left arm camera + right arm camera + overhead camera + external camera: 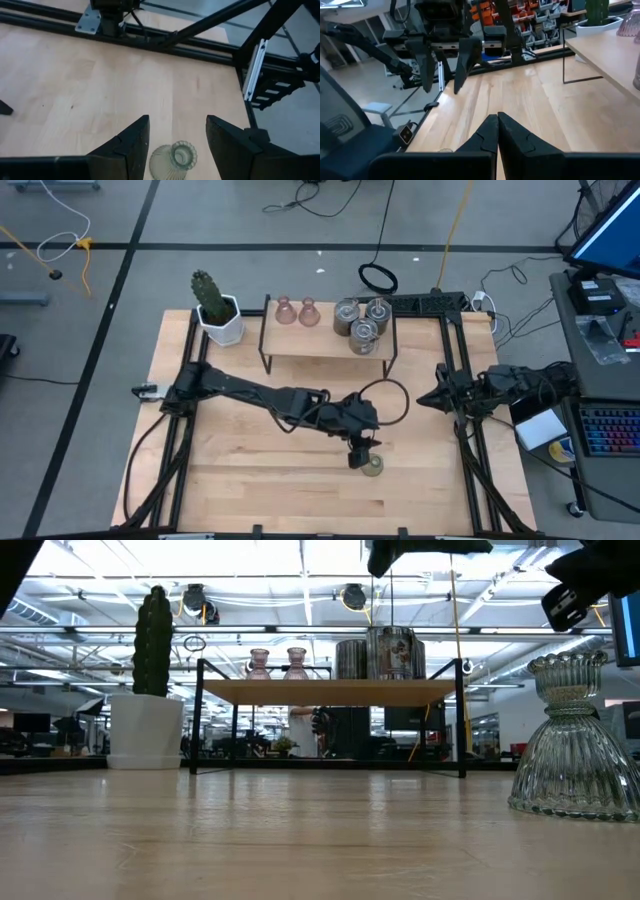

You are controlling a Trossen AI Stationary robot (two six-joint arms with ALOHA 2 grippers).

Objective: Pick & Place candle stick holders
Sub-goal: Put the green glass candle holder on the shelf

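My left hand (362, 456) hangs over the front middle of the bench (250, 480), fingers (131, 145) about half open and gripping nothing, with the green holder (174, 161) standing upright on the wood just below the gap between them. That holder (570, 740) is ribbed, clear olive-tinted glass: a flared, bell-shaped base, a narrow waist and a fluted cup on top, open upward. From above it (372, 468) shows only as a small pale disc at my fingertips, partly covered by the hand, and the wrist view cuts off its lower edge. The other holders are on the shelf (325, 340) at the back of the bench: two pink glass ones (296, 311) side by side at the shelf's left, and three silver cylinders (362, 320) bunched together at its right. In the low view the cylinders (380, 653) overlap, so I can make out only two of them. A cactus (212, 298) in a white pot stands off the shelf's left end. My right hand (497, 131) waits over the right edge of the bench, its fingers pressed together on nothing; from overhead it (428, 397) is too dark to read.
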